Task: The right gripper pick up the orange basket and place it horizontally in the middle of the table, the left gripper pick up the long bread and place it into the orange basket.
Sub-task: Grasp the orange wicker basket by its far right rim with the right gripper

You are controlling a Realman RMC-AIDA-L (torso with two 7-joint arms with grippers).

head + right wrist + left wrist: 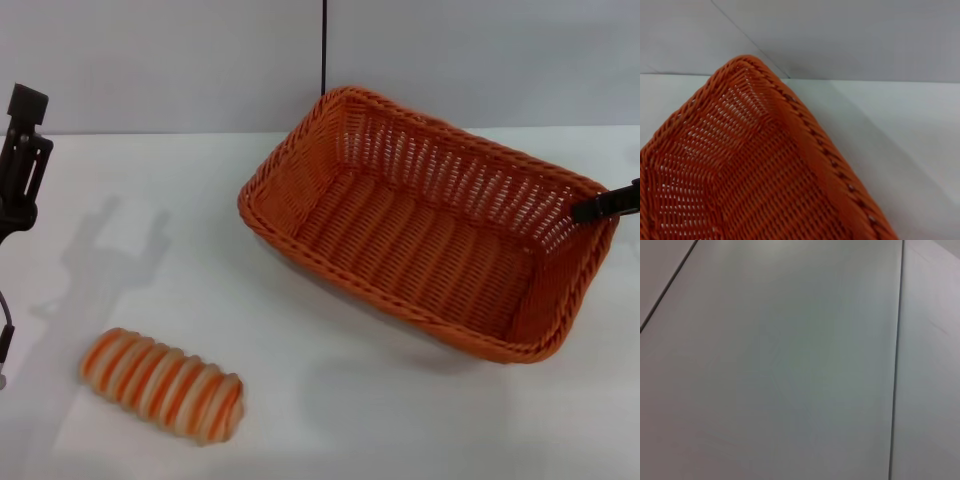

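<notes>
The orange basket (430, 235) lies at an angle right of the table's middle, empty. My right gripper (600, 207) reaches in from the right edge, its thin black tips closing on the rim at the basket's right corner. In the right wrist view the orange basket (745, 170) fills the lower left of the picture from close up. The long bread (163, 384) lies on the table at the front left, striped orange and cream. My left gripper (22, 150) hangs raised at the far left, well behind the bread.
A dark seam (323, 45) runs down the grey back wall behind the basket. The left wrist view shows only pale panels with dark seams (896, 360). Bare white tabletop lies between the bread and the basket.
</notes>
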